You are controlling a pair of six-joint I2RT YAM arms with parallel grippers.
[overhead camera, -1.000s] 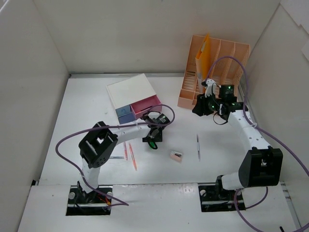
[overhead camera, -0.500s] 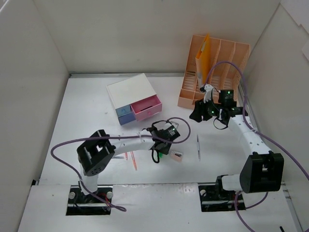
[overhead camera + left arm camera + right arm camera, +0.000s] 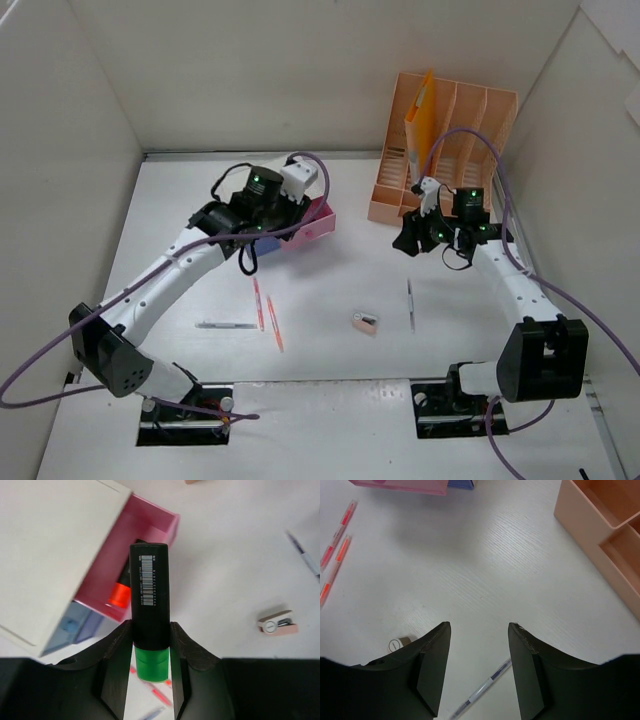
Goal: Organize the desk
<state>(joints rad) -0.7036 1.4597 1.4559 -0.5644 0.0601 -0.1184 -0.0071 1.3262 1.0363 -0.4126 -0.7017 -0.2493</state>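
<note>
My left gripper (image 3: 283,222) is shut on a black highlighter with a green cap (image 3: 150,595) and holds it in the air over the open pink drawer (image 3: 150,530) of the small white drawer box (image 3: 55,545). An orange item (image 3: 119,594) lies in that drawer. The arm hides most of the box in the top view; the pink drawer (image 3: 318,222) shows beside it. My right gripper (image 3: 405,240) is open and empty above the white desk (image 3: 330,270), and in its wrist view (image 3: 479,626) it hangs over a pen (image 3: 482,690).
On the desk lie two orange pens (image 3: 266,312), a grey pen (image 3: 228,325), a pink sharpener (image 3: 365,322) and a blue-white pen (image 3: 410,303). A peach file organizer (image 3: 440,140) with a yellow folder stands at the back right. White panels wall the desk.
My left arm has swung from the middle of the desk near the sharpener back to the drawer box, carrying the highlighter. The right arm has barely moved.
</note>
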